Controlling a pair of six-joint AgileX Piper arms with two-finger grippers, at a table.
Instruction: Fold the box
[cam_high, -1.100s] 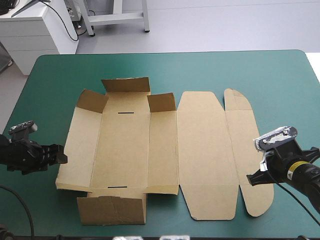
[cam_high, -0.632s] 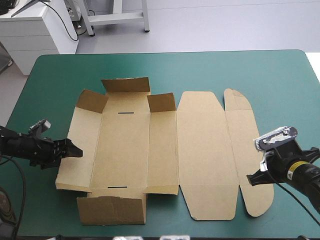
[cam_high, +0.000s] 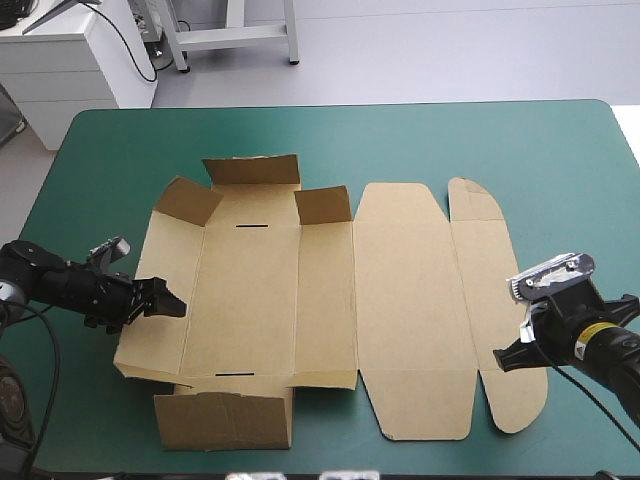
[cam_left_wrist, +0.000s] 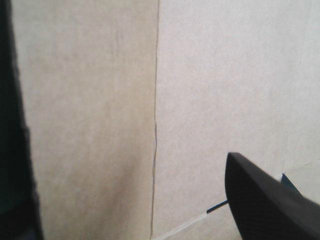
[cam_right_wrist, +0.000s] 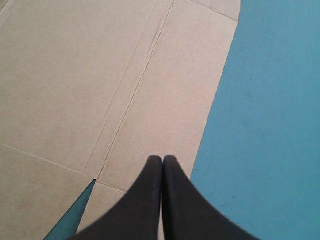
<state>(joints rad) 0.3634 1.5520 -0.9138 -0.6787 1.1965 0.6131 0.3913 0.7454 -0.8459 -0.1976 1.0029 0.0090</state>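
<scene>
The brown box (cam_high: 330, 300) lies spread on the teal-green cover, lid panels flat to the right. At its left part the small corner flaps and the far end flap (cam_high: 252, 170) stand raised. My left gripper (cam_high: 166, 303) reaches over the box's left wall panel (cam_high: 160, 270). In the left wrist view it (cam_left_wrist: 125, 150) is open, with bare board (cam_left_wrist: 200, 75) and a crease line between the fingers. My right gripper (cam_high: 503, 360) rests at the near right, over the rounded lid flap (cam_high: 490, 270). In its own view it (cam_right_wrist: 162, 159) is shut, empty, well above the board (cam_right_wrist: 75, 75) near the flap's curved edge.
Teal-green cover (cam_high: 400, 140) runs wide between the box and the table's far edge, with wide strips at the left and right. A white cabinet (cam_high: 60, 60) stands beyond the far left corner. The near end flap (cam_high: 222, 420) lies close to the table's near edge.
My left gripper has moved right from the table's left side onto the box's left wall panel. The far left corner flap has shifted slightly. The right arm has not moved.
</scene>
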